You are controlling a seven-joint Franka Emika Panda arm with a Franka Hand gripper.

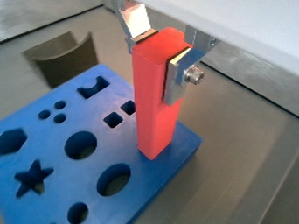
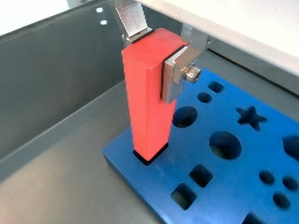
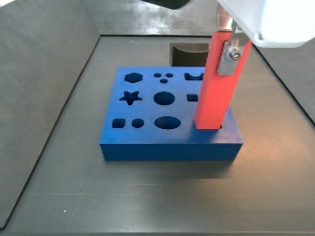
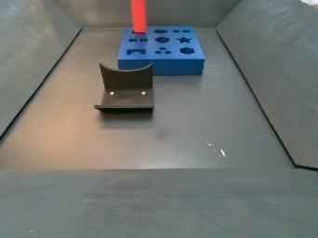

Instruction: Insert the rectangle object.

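The rectangle object [image 1: 158, 96], a long red-pink bar, stands upright with its lower end in a hole at a corner of the blue block [image 1: 70, 166]. It also shows in a wrist view [image 2: 149, 96] and in both side views [image 3: 216, 88] [image 4: 138, 14]. My gripper [image 1: 163, 54] is shut on the bar's upper end, its silver fingers [image 2: 176, 74] pressed on two opposite sides. The blue block [image 3: 167, 115] has several shaped holes: round, square, star. The gripper [image 3: 230, 51] is above the block's near right corner in a side view.
The dark fixture [image 4: 125, 90] stands on the grey floor in front of the blue block [image 4: 165, 51] in a side view; it also shows in a wrist view [image 1: 59, 54]. Grey walls [image 3: 50, 101] enclose the floor on the sides.
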